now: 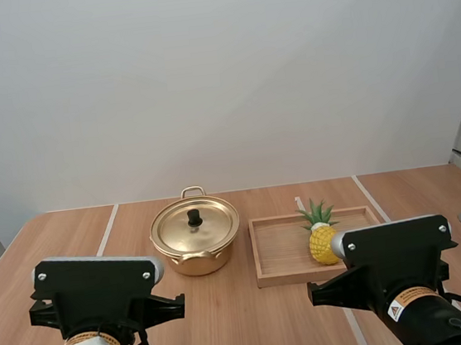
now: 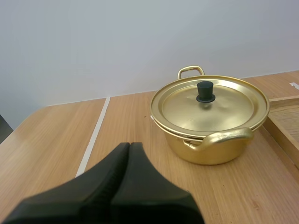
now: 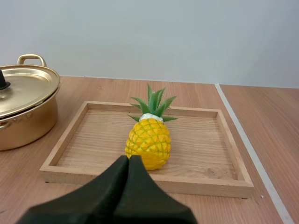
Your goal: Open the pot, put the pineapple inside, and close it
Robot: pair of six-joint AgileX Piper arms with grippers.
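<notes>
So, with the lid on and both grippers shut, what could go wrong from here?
1. The lid offers only a small black knob. If the left gripper pinches it off-centre, the lid may slip, or the pot may get dragged.
2. The pineapple is rounded, so the right gripper might squeeze it out sideways or set it rolling in the wooden tray.
</notes>
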